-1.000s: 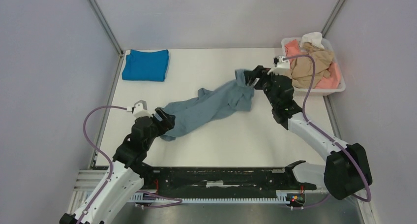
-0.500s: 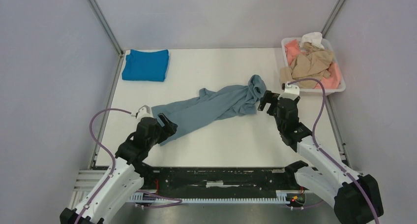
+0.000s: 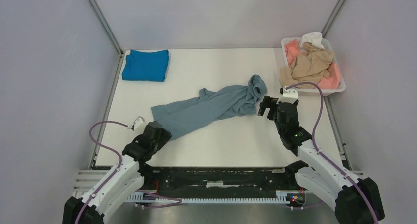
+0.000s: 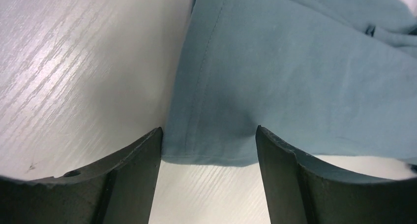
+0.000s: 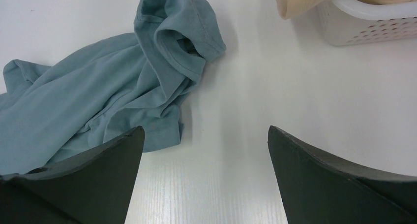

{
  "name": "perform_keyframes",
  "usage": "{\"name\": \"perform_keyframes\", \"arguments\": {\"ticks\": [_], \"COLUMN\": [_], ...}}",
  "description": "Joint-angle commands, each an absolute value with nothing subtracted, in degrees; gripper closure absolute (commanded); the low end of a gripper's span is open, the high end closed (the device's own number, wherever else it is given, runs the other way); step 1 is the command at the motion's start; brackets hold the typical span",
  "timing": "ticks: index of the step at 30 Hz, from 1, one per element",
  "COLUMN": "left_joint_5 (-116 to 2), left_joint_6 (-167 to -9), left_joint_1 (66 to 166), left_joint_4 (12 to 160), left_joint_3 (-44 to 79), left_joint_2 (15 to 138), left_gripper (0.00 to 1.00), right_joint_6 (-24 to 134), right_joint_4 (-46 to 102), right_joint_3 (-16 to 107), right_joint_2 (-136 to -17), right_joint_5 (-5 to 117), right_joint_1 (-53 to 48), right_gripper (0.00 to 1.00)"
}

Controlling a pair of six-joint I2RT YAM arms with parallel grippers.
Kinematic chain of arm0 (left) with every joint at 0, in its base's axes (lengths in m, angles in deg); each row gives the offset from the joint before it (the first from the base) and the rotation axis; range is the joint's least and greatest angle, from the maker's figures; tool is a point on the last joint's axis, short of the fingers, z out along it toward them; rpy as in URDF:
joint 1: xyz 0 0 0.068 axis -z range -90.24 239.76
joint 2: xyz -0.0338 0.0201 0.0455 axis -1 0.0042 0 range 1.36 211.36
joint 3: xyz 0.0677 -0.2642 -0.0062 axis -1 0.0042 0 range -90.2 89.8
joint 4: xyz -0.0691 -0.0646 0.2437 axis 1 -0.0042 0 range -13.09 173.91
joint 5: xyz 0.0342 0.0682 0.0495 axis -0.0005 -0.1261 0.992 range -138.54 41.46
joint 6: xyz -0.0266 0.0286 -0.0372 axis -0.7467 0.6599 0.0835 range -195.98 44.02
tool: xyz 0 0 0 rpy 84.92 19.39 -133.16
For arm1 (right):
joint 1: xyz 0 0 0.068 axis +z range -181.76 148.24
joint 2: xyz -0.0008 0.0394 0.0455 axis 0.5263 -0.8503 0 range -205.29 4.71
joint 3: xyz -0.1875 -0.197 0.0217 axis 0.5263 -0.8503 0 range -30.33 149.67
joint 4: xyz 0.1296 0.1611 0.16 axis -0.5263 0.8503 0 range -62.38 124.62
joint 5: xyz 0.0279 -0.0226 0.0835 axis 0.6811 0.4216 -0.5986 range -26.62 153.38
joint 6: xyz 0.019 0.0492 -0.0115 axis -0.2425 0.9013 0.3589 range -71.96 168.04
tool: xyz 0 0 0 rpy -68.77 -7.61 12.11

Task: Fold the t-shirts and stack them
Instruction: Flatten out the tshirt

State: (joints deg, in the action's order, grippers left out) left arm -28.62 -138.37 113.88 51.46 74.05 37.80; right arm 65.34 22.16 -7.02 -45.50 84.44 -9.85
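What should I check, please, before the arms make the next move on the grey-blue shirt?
1. The grey-blue shirt lies flat: not ok, it is bunched in a diagonal strip.
2. The left jaws sit astride its hem corner: ok, they are open.
3. The right jaws are over cloth: not ok, they are open above bare table, beside the collar.
4. The folded blue shirt is out of the way: ok, it is in the far left corner.
5. Cloth layers at the hem, one or two: cannot tell.

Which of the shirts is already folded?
The bright blue t-shirt in the far left corner, a neat rectangle. The grey-blue t-shirt lies rumpled in the middle; the other shirts sit heaped in the tub.
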Motion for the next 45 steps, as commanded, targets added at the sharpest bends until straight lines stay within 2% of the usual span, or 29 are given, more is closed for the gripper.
{"name": "perform_keyframes", "arguments": {"ticks": [1,11,14,16,26,35,41,45], "left_joint_5": [-23.2,-22.1,-21.2,-20.8,-22.8,-23.6,-21.9,-21.1], "left_joint_6": [-147.5,-149.1,-148.5,-148.2,-141.4,-137.1,-135.8,-135.4], "left_joint_1": [113.8,113.7,113.7,113.7,113.7,113.7,113.7,113.7], "left_joint_4": [55.3,63.4,63.6,63.5,62.6,60.8,60.3,60.1], "left_joint_3": [77.7,78.5,78.3,78.2,75.9,68.3,64.6,62.7], "left_joint_2": [39.9,44.0,44.5,44.7,38.3,33.1,32.9,32.9], "left_gripper": [0.24,0.51,0.75,0.97,0.98,0.98,0.98,0.98], "right_joint_6": [64.1,63.7,63.6,63.5,61.0,56.8,59.7,62.4], "right_joint_4": [20.6,20.4,20.4,20.4,19.7,16.8,14.2,13.2], "right_joint_3": [-6.9,-7.4,-7.3,-7.2,-5.9,2.9,12.9,18.5], "right_joint_2": [-44.6,-43.3,-43.6,-43.8,-46.6,-59.5,-73.8,-82.9], "right_joint_5": [84.6,87.4,87.7,87.8,85.8,80.3,83.6,82.2], "right_joint_1": [-9.7,-9.7,-9.7,-9.7,-9.7,-8.9,-9.0,-9.0], "right_gripper": [0.02,0.02,0.02,0.02,0.02,0.03,0.16,0.3]}}
